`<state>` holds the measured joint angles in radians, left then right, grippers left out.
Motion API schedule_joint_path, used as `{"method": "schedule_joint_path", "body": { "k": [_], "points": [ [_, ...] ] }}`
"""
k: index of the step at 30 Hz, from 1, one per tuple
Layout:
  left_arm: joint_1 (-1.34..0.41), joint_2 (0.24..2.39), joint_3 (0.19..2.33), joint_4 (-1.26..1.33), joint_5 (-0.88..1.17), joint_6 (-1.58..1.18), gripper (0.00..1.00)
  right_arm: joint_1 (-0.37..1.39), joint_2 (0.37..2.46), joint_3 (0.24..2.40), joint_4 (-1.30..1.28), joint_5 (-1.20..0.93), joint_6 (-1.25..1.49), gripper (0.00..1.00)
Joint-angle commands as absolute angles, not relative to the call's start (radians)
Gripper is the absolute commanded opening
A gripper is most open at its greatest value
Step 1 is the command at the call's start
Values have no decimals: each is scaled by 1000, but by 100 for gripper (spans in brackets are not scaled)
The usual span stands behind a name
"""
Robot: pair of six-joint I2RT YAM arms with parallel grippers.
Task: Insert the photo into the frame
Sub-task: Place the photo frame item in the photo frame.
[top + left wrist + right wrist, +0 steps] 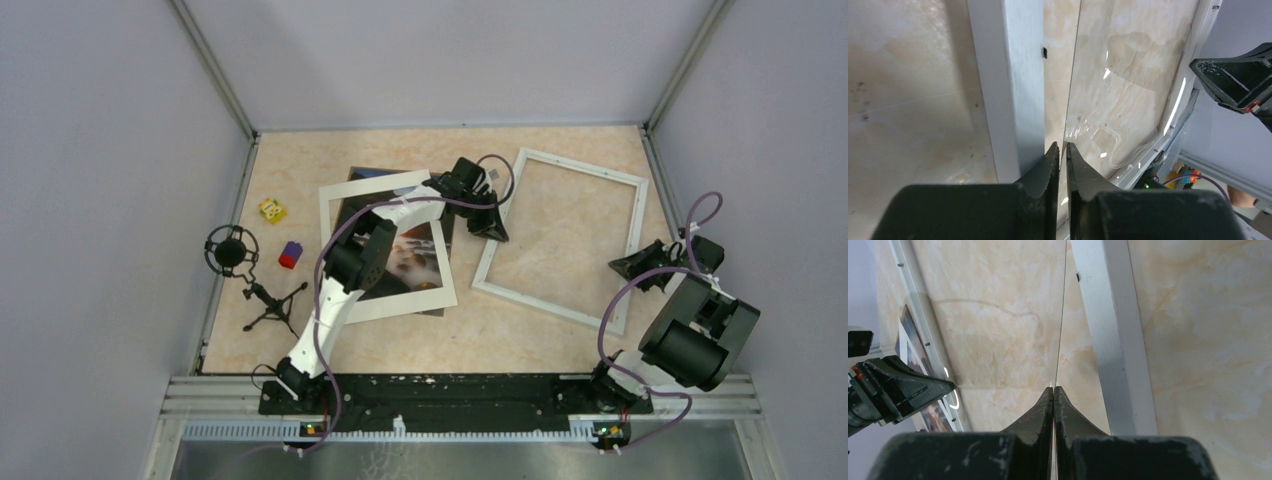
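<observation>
My left jaws and right jaws are clamping a thin clear pane's (1128,75) opposite edges over the white rectangular frame (583,166).

White windowed mat (400,300) on marbled surface (300,160). To its left: yellow block (272,210), purple-red block (290,254), black tripod (268,303). Glass pane (1118,100) right.

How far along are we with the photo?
Done: nothing seated yet; the frame lies without the photo. In hand: the left gripper and right gripper sit at opposite edges of a clear pane there, the right pinching it. Left: the photo, under the white mat, must go in.
</observation>
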<state>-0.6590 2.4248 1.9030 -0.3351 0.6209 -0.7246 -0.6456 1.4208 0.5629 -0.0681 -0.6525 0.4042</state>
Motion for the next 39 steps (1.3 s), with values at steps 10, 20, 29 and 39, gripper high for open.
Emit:
{"method": "schedule_joint_path", "body": {
  "k": [10, 20, 29, 39],
  "points": [
    [-626, 2350, 1874, -268, 678, -735, 0, -643, 1347, 547, -50, -701, 393, 0],
    [-597, 2272, 1815, -245, 661, -722, 0, -643, 1242, 528, -60, -687, 384, 0],
    [-588, 2281, 1816, -214, 681, -765, 0, -643, 1229, 539, -100, -624, 376, 0],
    [-591, 2364, 1893, -203, 693, -811, 0, -643, 1244, 561, -101, -597, 382, 0]
  ]
}}
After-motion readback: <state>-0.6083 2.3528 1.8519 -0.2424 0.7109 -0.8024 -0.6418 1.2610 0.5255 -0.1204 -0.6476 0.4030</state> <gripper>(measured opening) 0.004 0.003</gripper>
